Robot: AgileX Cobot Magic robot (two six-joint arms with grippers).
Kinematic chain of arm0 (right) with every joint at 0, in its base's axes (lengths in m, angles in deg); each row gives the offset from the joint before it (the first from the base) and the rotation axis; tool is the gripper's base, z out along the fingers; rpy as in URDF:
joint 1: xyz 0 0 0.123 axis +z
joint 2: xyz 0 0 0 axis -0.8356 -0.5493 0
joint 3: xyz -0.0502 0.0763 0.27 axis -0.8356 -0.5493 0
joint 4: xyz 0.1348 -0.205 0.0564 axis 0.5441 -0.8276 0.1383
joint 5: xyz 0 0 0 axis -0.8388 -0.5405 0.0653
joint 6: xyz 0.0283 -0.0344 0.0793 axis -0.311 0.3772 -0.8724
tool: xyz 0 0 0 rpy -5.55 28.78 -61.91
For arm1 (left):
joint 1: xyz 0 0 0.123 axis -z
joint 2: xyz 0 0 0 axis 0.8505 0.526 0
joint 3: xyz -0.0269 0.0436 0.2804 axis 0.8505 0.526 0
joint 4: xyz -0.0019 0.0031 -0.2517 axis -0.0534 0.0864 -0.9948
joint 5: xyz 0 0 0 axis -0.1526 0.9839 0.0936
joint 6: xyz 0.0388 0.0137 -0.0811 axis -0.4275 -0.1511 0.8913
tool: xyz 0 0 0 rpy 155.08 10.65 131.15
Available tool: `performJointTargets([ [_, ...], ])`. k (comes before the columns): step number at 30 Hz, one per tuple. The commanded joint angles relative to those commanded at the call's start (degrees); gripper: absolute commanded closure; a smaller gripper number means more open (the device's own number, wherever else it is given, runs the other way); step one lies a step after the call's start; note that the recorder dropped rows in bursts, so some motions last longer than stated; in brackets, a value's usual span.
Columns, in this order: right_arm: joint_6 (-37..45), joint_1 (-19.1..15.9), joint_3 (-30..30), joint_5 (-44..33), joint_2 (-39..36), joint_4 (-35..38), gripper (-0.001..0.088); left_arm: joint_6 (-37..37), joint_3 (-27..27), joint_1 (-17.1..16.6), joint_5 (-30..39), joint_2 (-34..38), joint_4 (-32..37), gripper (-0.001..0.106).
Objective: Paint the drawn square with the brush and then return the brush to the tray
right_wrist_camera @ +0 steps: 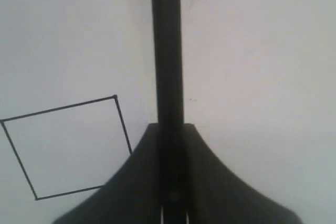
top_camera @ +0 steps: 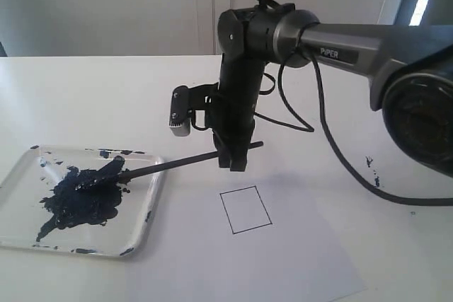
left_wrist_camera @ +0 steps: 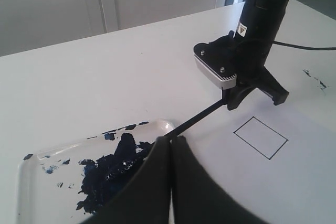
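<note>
The right pincer (top_camera: pixel 233 162) was clenched on the brush (top_camera: pixel 170 166), its tip laid in paint on the tray (top_camera: pixel 21 221); the left pincer (left_wrist_camera: pixel 170 141) was closed, empty. The square (top_camera: pixel 245 209) was unpainted: painting and return remained.

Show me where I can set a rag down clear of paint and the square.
Free: the bare table behind the tray, and the paper sheet on the near side of the drawn square. Crowded: between tray and square, where the right gripper holds the brush low. Right of the sheet lie paint specks and the cable.
</note>
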Motion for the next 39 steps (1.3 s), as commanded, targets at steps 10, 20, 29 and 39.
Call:
performJointTargets([
  [10, -3.29, 0.0, 0.0, 0.0, 2.83, 1.43, 0.0868, 0.0, 0.0, 0.0, 0.0, 0.0, 0.0, 0.105],
  [20, -7.88, 0.0, 0.0, 0.0, 3.61, 3.45, 0.0868, 0.0, 0.0, 0.0, 0.0, 0.0, 0.0, 0.105],
  [29, -9.45, 1.5, -1.28, 0.0, 3.85, 4.87, 0.0868, 0.0, 0.0, 0.0, 0.0, 0.0, 0.0, 0.105],
  [39, -8.52, 3.26, -5.34, 0.0, 5.41, 3.87, 0.0868, 0.0, 0.0, 0.0, 0.0, 0.0, 0.0, 0.105],
])
